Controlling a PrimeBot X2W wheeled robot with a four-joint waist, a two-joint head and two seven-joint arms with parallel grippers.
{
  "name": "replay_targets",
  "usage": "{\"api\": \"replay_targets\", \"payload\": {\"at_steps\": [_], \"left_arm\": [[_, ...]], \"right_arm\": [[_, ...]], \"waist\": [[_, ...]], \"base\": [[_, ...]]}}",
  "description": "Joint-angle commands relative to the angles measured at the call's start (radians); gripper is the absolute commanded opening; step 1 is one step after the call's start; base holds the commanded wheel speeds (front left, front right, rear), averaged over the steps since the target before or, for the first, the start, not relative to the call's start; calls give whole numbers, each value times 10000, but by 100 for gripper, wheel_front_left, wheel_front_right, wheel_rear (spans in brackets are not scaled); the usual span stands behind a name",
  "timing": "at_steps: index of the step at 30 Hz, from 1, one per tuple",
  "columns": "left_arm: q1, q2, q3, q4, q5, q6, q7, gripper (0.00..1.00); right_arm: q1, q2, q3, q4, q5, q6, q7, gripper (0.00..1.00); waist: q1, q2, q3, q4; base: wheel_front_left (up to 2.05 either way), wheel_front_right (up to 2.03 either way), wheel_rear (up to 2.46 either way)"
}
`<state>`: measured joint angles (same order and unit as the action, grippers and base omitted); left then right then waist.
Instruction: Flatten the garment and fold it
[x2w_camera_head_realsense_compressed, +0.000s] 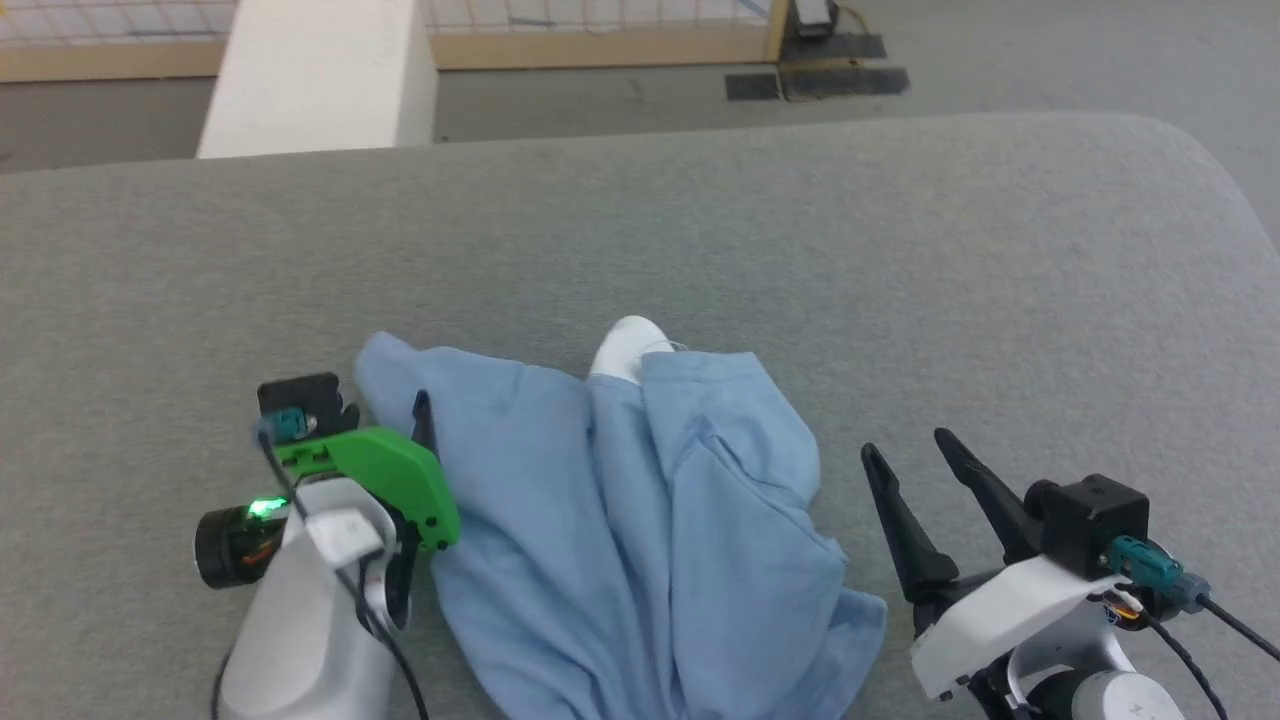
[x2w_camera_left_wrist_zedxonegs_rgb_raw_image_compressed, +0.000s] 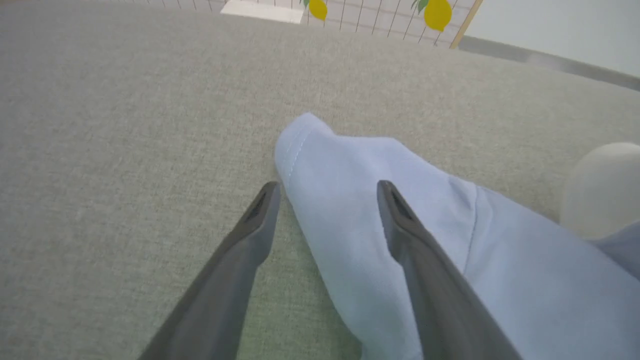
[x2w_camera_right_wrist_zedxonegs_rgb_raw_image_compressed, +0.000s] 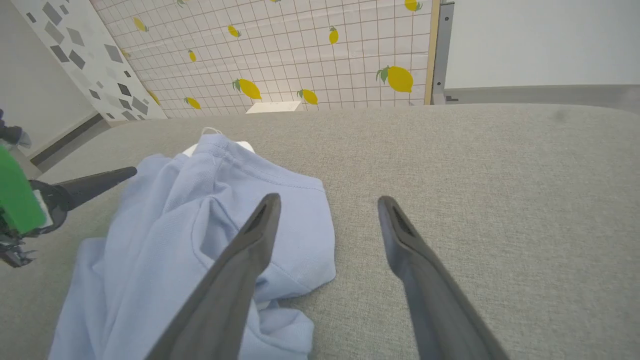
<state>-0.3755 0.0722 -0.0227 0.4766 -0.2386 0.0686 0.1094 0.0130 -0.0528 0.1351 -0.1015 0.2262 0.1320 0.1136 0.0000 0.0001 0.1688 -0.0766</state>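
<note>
Garment (x2w_camera_head_realsense_compressed: 640, 520) lies bunched, neither flattened nor folded; left gripper (x2w_camera_left_wrist_zedxonegs_rgb_raw_image_compressed: 328, 187) has fingers spread astride its edge, right gripper (x2w_camera_head_realsense_compressed: 907, 445) fingers spread, holding nothing.

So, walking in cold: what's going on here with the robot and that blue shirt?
A two-armed robot is working on a light blue T-shirt that lies bunched up on a grey padded surface. Both claws are open and neither holds the cloth. The left claw straddles the shirt's left edge, and the right claw stands just off its right side. The shirt is not yet flattened or folded.
</note>
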Motion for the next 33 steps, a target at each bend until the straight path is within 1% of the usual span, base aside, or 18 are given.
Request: {"api": "replay_targets", "payload": {"at_steps": [1, 4, 6, 7, 8, 10, 13, 15, 19, 23, 26, 28, 29, 33], "left_arm": [[-274, 182, 27, 320, -10, 194, 566, 100], [-506, 319, 39, 836, -20, 439, 1681, 100], [-466, 315, 83, 1013, -161, 488, 2240, 100], [-388, 311, 74, 1025, -257, 395, 2429, 61], [-325, 307, 88, 956, -339, 304, 2405, 0], [-148, 300, 189, 712, -473, 220, 1998, 0], [236, 240, 583, 178, -720, 315, 727, 0], [525, 223, 866, -169, -822, 437, -119, 0], [1264, 232, 1368, -732, -925, 757, -1289, 0], [2044, 205, 1660, -1214, -1002, 978, -1844, 0], [2530, 147, 1805, -1488, -1114, 1117, -2009, 0], [2742, 90, 1803, -1611, -1283, 988, -2168, 92], [2829, 47, 1791, -1653, -1413, 909, -2255, 100], [2983, -65, 1634, -1904, -1661, 612, -2984, 100]], "right_arm": [[-158, 23, 28, 37, 115, -13, -64, 100], [-230, 24, 99, 110, 212, -13, -65, 100], [-242, 24, 127, 141, 258, -13, -55, 100], [-238, 24, 140, 152, 286, -13, -46, 100], [-227, 24, 140, 153, 301, -13, -37, 100], [-187, 25, 106, 140, 312, -13, -14, 100], [-162, 25, 60, 69, 265, -13, -27, 100], [-180, 25, 41, 20, 211, -13, -62, 100], [-192, 25, 109, -40, 173, -13, -25, 100], [-181, 25, 347, -147, 169, -13, 134, 100], [-235, 25, 630, -197, 197, -13, 327, 100], [-327, 25, 884, -177, 185, -13, 547, 100], [-395, 25, 1046, -146, 134, -13, 729, 100], [-752, 26, 1617, 59, -163, -13, 1803, 100]], "waist": [[0, -1, 358, -410], [0, -1, 436, -556], [0, -1, 447, -599], [0, -1, 447, -606], [0, -1, 440, -597], [0, -1, 401, -517], [0, -1, 277, -275], [0, -1, 196, -82], [0, -1, -31, 374], [0, -1, -226, 892], [0, -1, -298, 1201], [0, -1, -339, 1409], [0, -1, -354, 1511], [0, -1, -368, 1824]], "base": [[0, 0, 0], [0, 0, 0], [0, 0, 0], [0, 0, 0], [0, 0, 0], [0, 0, 0], [0, 0, 0], [0, 0, 0], [0, 0, 0], [0, 0, 0], [0, 0, 0], [0, 0, 0], [0, 0, 0], [0, 0, 0]]}}
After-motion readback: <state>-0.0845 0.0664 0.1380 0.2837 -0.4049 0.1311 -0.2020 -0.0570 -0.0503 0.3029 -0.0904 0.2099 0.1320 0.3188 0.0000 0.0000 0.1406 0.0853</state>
